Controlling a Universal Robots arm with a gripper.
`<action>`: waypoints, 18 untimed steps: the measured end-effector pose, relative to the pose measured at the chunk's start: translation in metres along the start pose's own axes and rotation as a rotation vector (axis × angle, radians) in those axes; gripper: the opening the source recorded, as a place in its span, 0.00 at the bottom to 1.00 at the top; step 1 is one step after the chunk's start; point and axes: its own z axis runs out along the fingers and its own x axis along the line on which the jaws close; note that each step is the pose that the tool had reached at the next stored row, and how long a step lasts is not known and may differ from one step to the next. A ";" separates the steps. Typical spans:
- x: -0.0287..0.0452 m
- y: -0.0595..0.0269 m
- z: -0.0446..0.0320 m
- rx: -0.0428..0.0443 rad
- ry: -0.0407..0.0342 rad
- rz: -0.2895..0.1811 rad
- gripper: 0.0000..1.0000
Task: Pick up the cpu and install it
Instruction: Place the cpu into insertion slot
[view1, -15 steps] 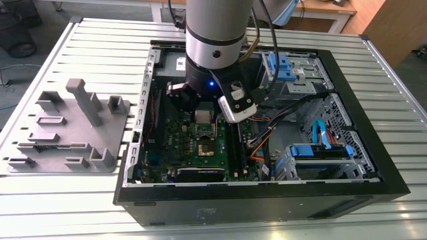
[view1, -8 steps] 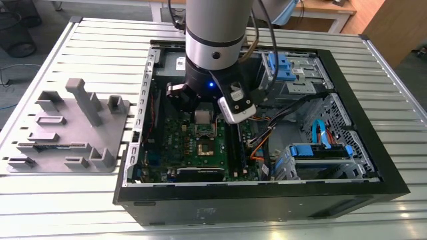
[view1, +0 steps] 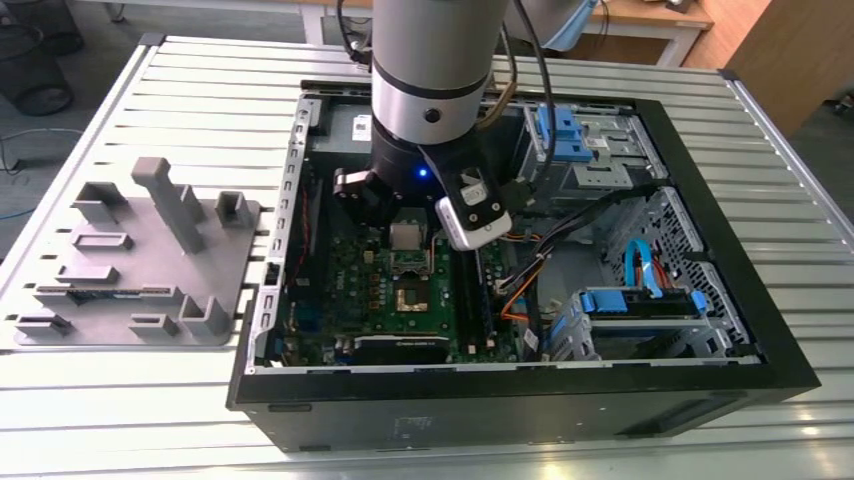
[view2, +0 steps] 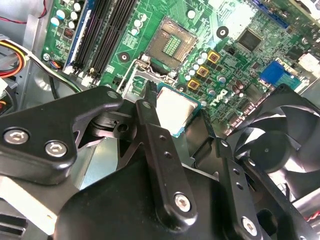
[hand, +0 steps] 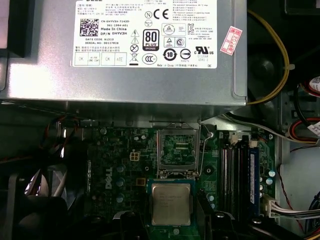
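Black fingers (view2: 156, 137) of the gripper (view2: 176, 107) narrowly pinch the cpu (view2: 175, 111) by two edges, at twelve o'clock from the open socket (view1: 411, 296) in the exterior view, with the arm (view1: 427, 60) upright inside the case (view1: 534, 410).

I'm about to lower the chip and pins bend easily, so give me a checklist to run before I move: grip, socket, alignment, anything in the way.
1. Grip on the cpu: ok, it sits between the fingers of the gripper.
2. Socket empty: ok, its contacts are bare.
3. cpu over the socket: not ok, in the second wrist view it appears beside the socket, not above it.
4. cpu square to the socket: ok, its edges run parallel to the socket's open frame in the first wrist view.
5. Height above the socket: cannot tell.
6. Orange cables off the socket: ok, they lie toward the exterior view's right of it.
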 end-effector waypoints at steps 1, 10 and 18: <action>0.0000 0.0000 0.0000 0.0000 0.0000 0.000 0.47; -0.0001 -0.0004 0.0054 0.0000 0.0000 0.000 0.47; -0.0002 -0.0005 0.0071 -0.0005 -0.0002 0.000 0.47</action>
